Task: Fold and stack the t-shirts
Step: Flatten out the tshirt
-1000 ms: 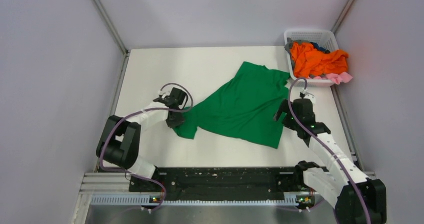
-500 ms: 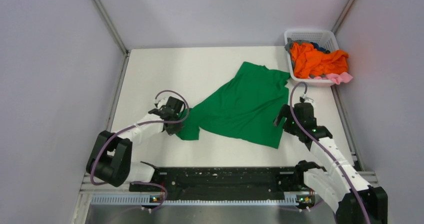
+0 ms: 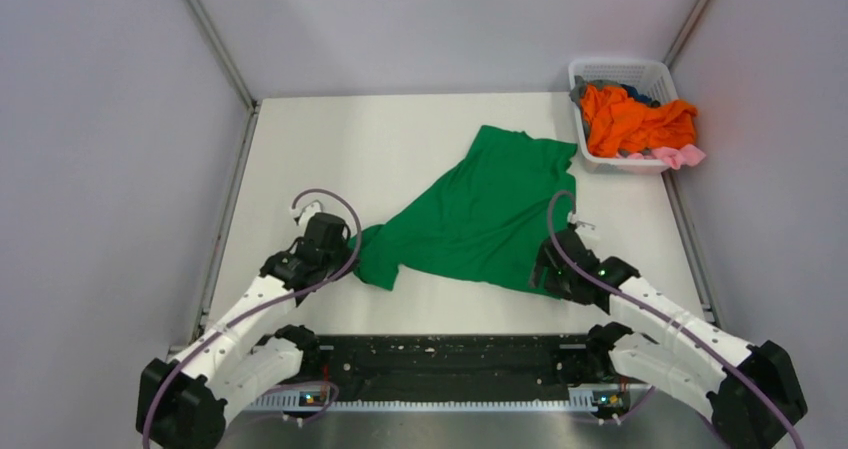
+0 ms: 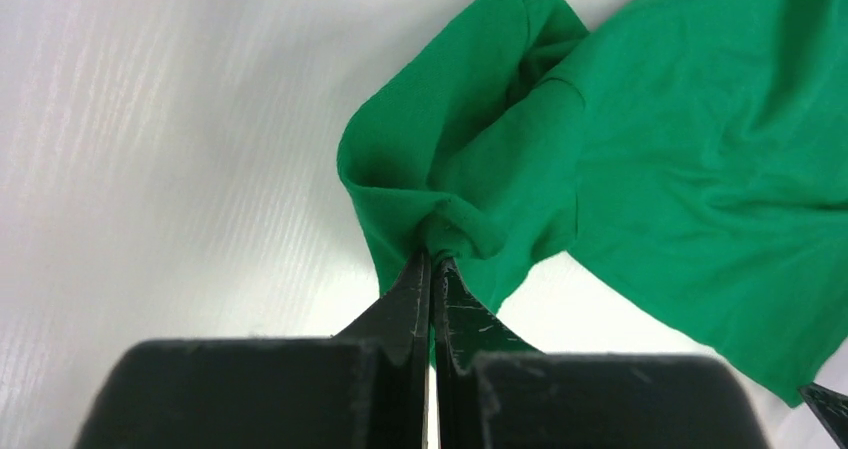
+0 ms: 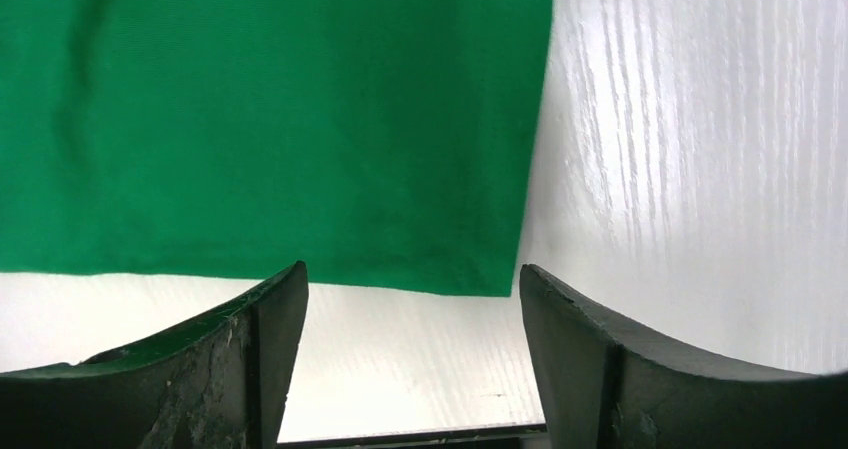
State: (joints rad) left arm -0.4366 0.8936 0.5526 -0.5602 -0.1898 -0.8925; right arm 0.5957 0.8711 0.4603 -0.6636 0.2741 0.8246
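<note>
White table [image 3: 350,149], green t-shirt [image 3: 480,219] spread across it, basket [image 3: 622,65] far-right corner

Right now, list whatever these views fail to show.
- Basket, top view: the orange shirt covers the pile; only scraps of grey, blue and pink show.
- Green shirt, right wrist view: cut off by top and left edges.
- Left end effector, left wrist view: shut on a green fold; layers pinched hidden in the bunch.
- Right end effector: in the top view its own wrist hides one fingertip.
</note>
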